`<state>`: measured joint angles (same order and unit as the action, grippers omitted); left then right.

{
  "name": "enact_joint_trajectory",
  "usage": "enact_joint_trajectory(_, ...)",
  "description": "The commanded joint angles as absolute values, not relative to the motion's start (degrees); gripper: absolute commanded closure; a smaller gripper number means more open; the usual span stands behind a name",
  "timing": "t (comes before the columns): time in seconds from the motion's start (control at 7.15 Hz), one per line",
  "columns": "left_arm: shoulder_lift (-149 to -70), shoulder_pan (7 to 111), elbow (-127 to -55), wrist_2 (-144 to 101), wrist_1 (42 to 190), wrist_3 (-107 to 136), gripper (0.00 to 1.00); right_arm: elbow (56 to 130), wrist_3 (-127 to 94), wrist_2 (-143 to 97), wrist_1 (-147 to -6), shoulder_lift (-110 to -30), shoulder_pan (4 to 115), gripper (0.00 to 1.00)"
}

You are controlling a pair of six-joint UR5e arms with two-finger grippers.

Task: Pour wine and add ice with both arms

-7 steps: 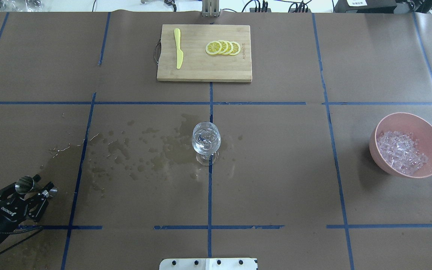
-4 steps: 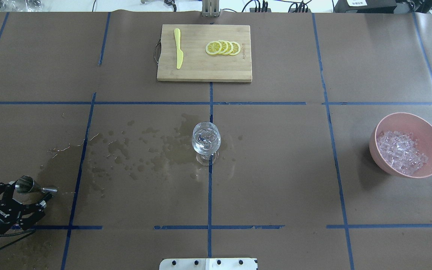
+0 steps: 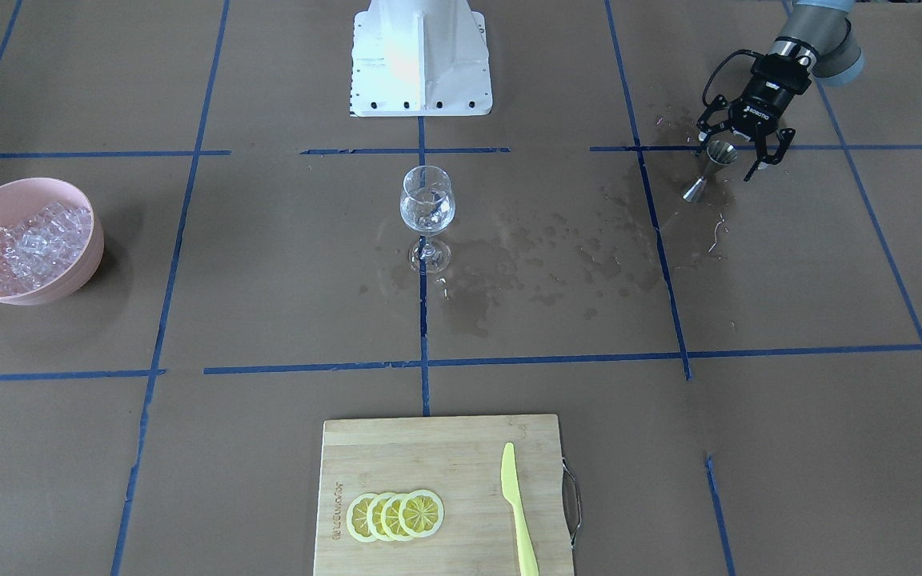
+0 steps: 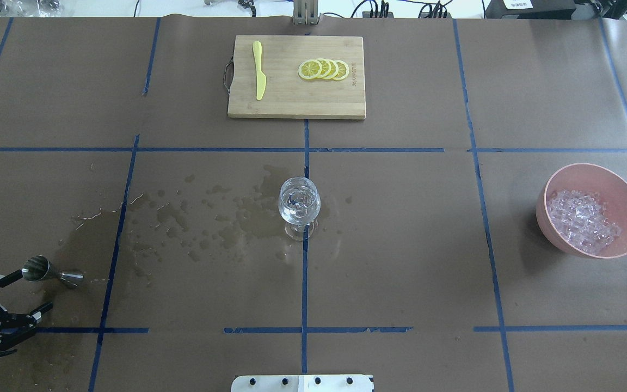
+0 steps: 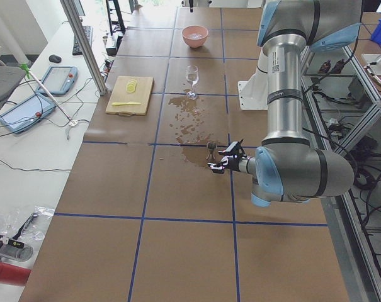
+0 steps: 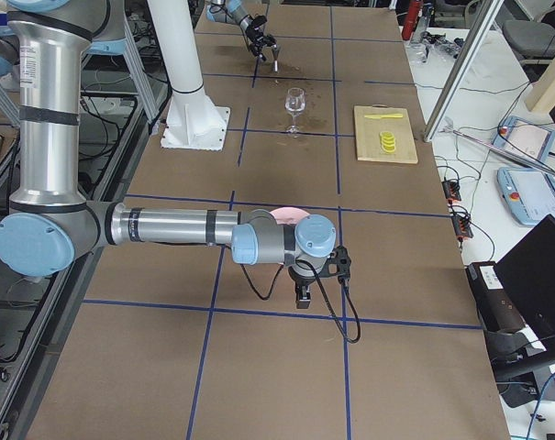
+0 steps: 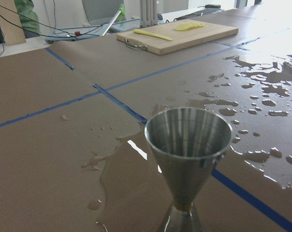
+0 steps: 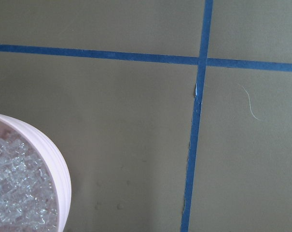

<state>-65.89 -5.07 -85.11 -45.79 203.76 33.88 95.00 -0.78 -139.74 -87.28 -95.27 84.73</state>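
Drawing the black two-finger left gripper (image 4: pixel 33 291) back into the lower left corner of the overhead view, jaws spread wide and gripping nothing. Leaving the small steel double-cone jigger (image 4: pixel 49 272) standing upright on its own there, just beyond the fingertips (image 4: pixel 18 275); a second earlier, sitting between those fingers. Showing an empty cup in the left wrist view, bare metal inside, with a glossy puddle (image 7: pixel 121 174) around the foot. Taking this as the pouring half being over and the measure being parked, so probably handing over to the ice half.

Spreading rightward from there, dark wet splashes (image 4: pixel 199 218) on the brown paper (image 4: pixel 400 261), looking the same as before. Holding the wine (image 4: pixel 297 197), a little clear liquid, inside the clear stemmed wine glass (image 4: pixel 299 209) at frame centre, upright and not shifted. Keeping the ice (image 4: pixel 583 220), a heap of small glassy cubes, in the pink round bowl (image 4: pixel 542 218) at the right edge, none of it moved yet. Hanging the right gripper (image 6: pixel 300 298) near that bowl in the right side view, pointing down, jaws spread wide.

Lying untouched at top centre: pale wooden cutting board (image 4: pixel 292 100), yellow plastic knife (image 4: pixel 259 71), fanned lemon slices (image 4: pixel 324 69).
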Motion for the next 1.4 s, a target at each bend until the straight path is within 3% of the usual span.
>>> enact_joint_trajectory(0.0,-57.95,-4.49,-87.8,-51.14,201.99,33.84,0.0,95.27,-0.79,-140.09,-87.28,-95.27,84.73,0.0)
enact_joint_trajectory(0.56,-58.27,11.56,-90.96,-62.04,191.72,30.01,0.0,95.8,-0.79,-140.8,-87.19,-95.36,84.73,0.0)
enact_joint_trajectory(1.26,-65.91,34.85,-90.7,-73.62,175.11,14.34,0.0,95.89,-0.79,-140.8,-87.19,-95.8,84.73,0.0)
